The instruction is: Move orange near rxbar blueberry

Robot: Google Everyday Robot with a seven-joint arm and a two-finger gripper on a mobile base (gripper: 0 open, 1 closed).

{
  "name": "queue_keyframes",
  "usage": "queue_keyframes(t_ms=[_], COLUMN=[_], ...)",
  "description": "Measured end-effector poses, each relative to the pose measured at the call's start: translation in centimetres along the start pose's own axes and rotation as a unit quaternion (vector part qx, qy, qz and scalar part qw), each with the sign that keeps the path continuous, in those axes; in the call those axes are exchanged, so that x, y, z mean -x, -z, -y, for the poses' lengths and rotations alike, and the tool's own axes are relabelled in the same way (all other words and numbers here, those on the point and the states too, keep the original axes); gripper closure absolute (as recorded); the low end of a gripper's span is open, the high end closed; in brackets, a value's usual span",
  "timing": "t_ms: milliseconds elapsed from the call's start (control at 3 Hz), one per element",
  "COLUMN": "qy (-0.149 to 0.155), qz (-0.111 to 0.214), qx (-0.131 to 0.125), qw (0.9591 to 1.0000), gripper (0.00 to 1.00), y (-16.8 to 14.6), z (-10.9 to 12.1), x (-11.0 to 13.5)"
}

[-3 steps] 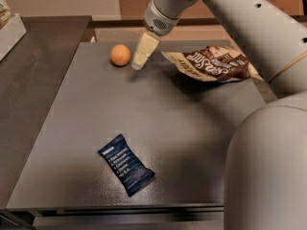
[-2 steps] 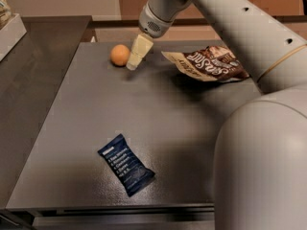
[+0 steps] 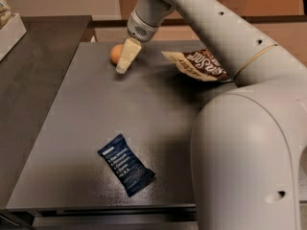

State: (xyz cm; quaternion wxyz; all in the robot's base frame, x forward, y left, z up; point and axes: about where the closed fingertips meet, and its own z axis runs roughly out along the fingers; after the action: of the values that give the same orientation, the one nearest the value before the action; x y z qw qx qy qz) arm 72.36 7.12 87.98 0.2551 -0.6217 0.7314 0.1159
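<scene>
camera view, gripper [image 3: 123, 70]: had slid left, reaching the orange's right side; whether open or closed, could not tell.
orange [image 3: 115, 54]: stayed at the table's [image 3: 72, 128] far edge, well apart from the rxbar blueberry [image 3: 126, 171].
task: grasp looked close; carry not begun.

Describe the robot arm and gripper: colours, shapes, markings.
The arm is smooth and off-white, built of thick rounded shells with small dark holes and a thin seam ring. A grey perforated wrist collar leads to the gripper, a cream tapered wedge, just right of the orange. A thin dark cable shows behind the arm at the top right.
</scene>
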Motion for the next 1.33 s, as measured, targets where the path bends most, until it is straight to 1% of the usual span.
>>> queue_keyframes(t_ms=[667,1000,1333], qy=[-0.005,-0.008,-0.011], qz=[-0.009,-0.010,-0.006], qx=[0.012,0.014,0.017], qw=[0.9999,0.9998,0.9998], gripper=[0.00,0.16,0.39], y=[-2.4,-2.9,-3.0], z=[0.8,1.3,1.7], x=[-0.1,-0.3,-0.1])
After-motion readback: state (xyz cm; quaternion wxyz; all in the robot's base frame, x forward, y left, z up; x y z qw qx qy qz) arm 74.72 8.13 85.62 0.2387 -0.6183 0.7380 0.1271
